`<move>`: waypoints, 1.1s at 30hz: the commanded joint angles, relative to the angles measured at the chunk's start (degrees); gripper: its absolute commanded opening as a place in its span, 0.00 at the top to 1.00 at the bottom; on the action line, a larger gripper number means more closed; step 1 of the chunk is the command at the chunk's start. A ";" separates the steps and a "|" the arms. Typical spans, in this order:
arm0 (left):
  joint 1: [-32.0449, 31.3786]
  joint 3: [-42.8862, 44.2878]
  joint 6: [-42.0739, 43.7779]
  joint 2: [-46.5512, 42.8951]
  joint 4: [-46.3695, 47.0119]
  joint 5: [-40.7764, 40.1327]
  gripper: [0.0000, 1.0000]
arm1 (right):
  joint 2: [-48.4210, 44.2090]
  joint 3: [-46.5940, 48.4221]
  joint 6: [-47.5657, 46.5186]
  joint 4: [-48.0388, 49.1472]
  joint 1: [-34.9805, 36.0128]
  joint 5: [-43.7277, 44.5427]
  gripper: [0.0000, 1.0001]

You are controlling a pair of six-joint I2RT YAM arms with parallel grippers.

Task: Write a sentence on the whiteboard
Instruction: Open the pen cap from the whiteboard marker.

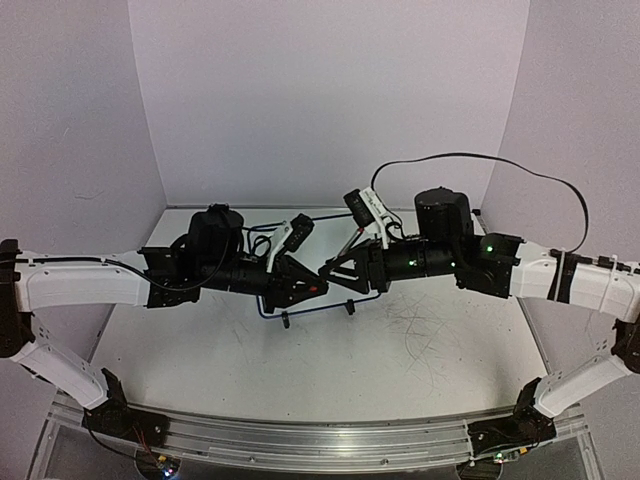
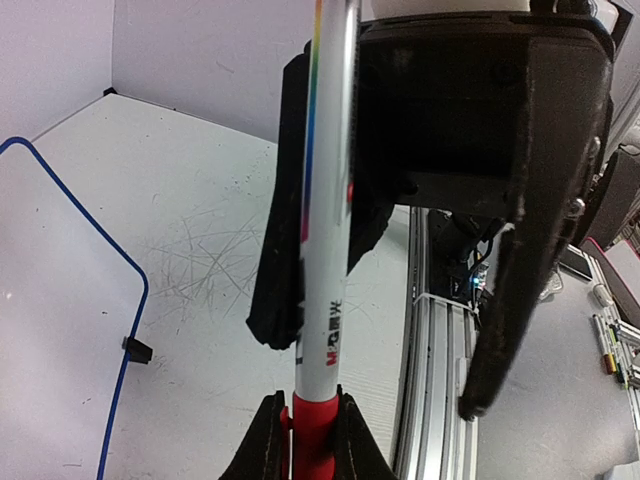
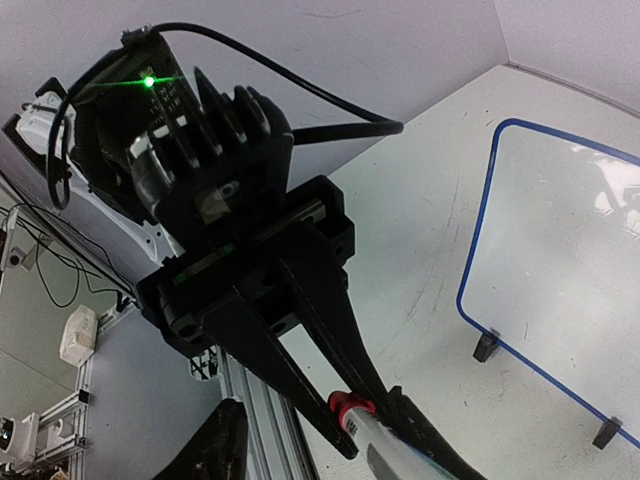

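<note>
White links (image 1: 75,285), black joints (image 1: 215,240), black left end effector (image 1: 318,288) and right end effector (image 1: 326,272), green lights (image 1: 489,246), cables (image 1: 470,156).

Facing tip to tip, left fingers (image 2: 268,440) clamped, right fingers (image 2: 500,300) parted.

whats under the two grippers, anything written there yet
The whiteboard. The parts that show in the wrist views are blank, no sentence. In the top view the left gripper, right gripper and marker cover its middle, so that part cannot be checked.

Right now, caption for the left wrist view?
Left gripper clamps the marker by its red end; right gripper open opposite; whiteboard alongside.
</note>
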 commanded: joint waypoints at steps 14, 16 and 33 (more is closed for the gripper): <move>0.11 2.95 3.51 0.42 -1.99 1.09 1.00 | 1.96 4.45 -1.75 -0.71 0.40 -3.82 0.92; 0.11 2.82 3.64 0.37 -2.02 1.06 1.00 | 2.14 4.51 -1.81 -0.71 0.40 -4.51 0.96; 0.13 -0.36 8.02 -2.24 -4.92 -5.26 1.00 | -4.41 0.41 -2.01 0.49 -1.46 0.54 1.00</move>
